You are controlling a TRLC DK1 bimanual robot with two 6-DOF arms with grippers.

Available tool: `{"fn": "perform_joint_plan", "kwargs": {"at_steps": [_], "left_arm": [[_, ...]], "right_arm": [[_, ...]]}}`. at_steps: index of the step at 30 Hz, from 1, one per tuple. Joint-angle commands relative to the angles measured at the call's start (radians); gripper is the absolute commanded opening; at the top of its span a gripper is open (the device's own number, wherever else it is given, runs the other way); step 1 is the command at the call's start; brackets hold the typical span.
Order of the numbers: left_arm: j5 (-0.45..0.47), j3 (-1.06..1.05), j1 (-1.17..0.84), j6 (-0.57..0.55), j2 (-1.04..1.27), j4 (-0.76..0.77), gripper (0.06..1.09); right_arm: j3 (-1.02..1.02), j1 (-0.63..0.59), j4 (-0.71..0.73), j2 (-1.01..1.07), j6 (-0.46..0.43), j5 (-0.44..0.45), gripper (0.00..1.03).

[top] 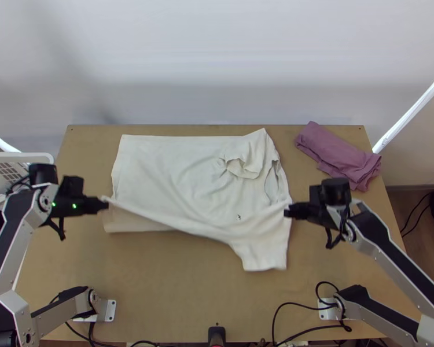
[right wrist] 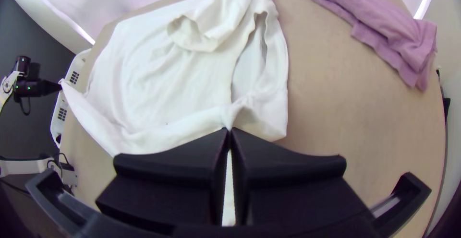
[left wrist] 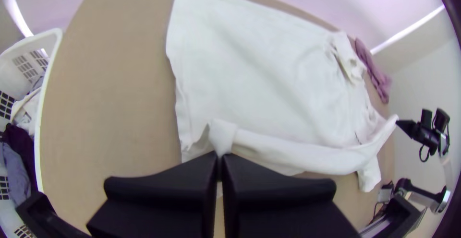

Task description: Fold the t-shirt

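Observation:
The white t-shirt [top: 176,173] lies spread across the table, its near edge raised between the grippers, a sleeve hanging at the near right and the collar area bunched at the far right. At its left side my left gripper [top: 104,202] is shut on the near edge; in the left wrist view the left gripper [left wrist: 220,155] pinches a gathered bit of white cloth. My right gripper [top: 287,209] is shut on the shirt near its right edge, and in the right wrist view the right gripper [right wrist: 229,130] has cloth between its fingertips.
A folded mauve cloth [top: 338,153] lies at the table's far right corner. Beyond the left edge stands a white basket [left wrist: 48,70] with clothes in it. Black cables [top: 292,303] run along the near edge between the arm bases.

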Motion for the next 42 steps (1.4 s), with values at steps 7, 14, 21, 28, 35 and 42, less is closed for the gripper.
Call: {"fn": "perform_joint_plan", "kwargs": {"at_steps": [7,14,21,28,35,42], "left_arm": [[-0.055,0.360,-0.003,-0.262,0.103,0.060,0.09],[-0.124,0.641,-0.010,-0.338,0.204,0.063,0.09],[-0.167,0.830,-0.021,-0.368,0.236,0.131,0.09],[-0.223,0.957,-0.021,-0.430,0.230,0.255,0.09],[-0.283,1.077,-0.038,-0.436,0.282,0.290,0.09],[-0.309,1.190,-0.073,-0.439,0.293,0.278,0.09]], "right_arm": [[0.362,-0.053,0.011,0.187,0.018,-0.005,0.03],[0.706,-0.066,-0.007,0.343,0.018,-0.005,0.03],[1.022,-0.078,-0.003,0.454,0.008,-0.002,0.03],[1.292,-0.148,0.039,0.559,-0.091,0.030,0.03],[1.533,-0.197,0.008,0.667,-0.174,0.041,0.03],[1.519,-0.191,0.070,0.601,-0.173,0.116,0.03]]}}
